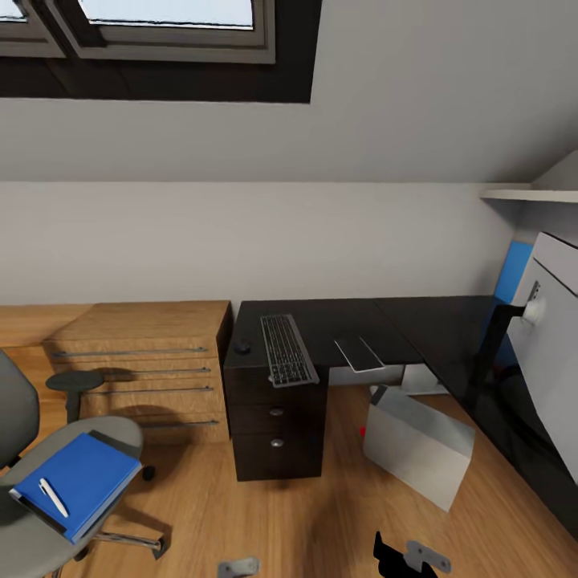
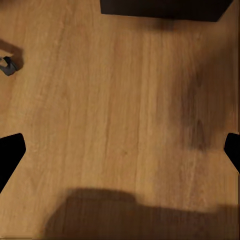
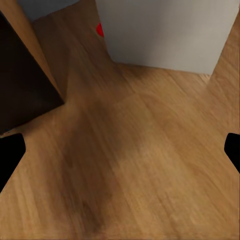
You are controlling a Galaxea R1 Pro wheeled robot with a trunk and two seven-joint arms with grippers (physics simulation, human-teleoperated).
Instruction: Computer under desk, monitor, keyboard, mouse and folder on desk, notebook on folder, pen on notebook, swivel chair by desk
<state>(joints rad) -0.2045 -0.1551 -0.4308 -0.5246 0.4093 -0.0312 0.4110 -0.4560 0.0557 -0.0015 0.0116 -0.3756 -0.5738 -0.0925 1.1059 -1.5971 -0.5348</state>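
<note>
The desk, dark and L-shaped, fills the corner under the sloped wall, its drawer unit at the left end; the monitor stands along the right wing near its outer edge, seen from behind; the grey computer sits on the floor beside the drawer unit, tilted and seemingly only partly beneath the desktop; the swivel chair stands well apart from the desk, past the wooden dresser, carrying the blue folder on its seat with the pen lying on top; whether a notebook lies between them I cannot tell. The keyboard lies near the desk's left end, overhanging the front edge; the mouse rests just beside it at the left front corner.

The left gripper and right gripper hang over bare floor, fingers spread wide and holding nothing.

The step in hand looks like the approach to the chair; best to roll close and square to the seat, lift the pen off first so it cannot roll, then take the folder by its near edge and keep it level on the way to the desk.
</note>
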